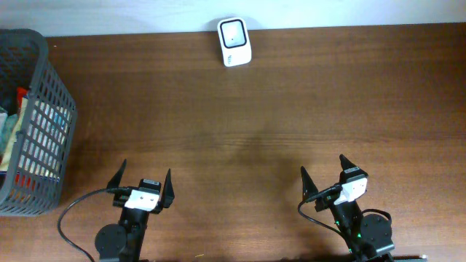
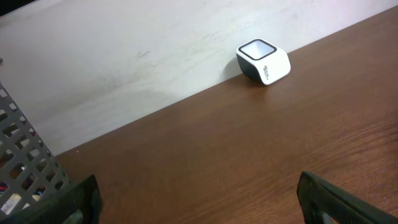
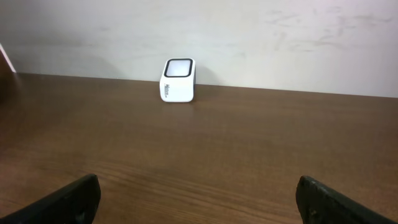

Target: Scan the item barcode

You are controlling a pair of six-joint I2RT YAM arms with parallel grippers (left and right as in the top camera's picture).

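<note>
My left gripper (image 1: 146, 168), lower left, and my right gripper (image 1: 322, 164), lower right, both stand wide open and empty. The white scanner (image 1: 234, 41) sits at top centre. Packaged items (image 1: 10, 129) lie in the grey basket (image 1: 62, 94) at the left edge.

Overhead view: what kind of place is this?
Probably a mock checkout bench: a white barcode scanner at the far edge of the wooden table, a grey basket of packaged goods at its left end.
</note>
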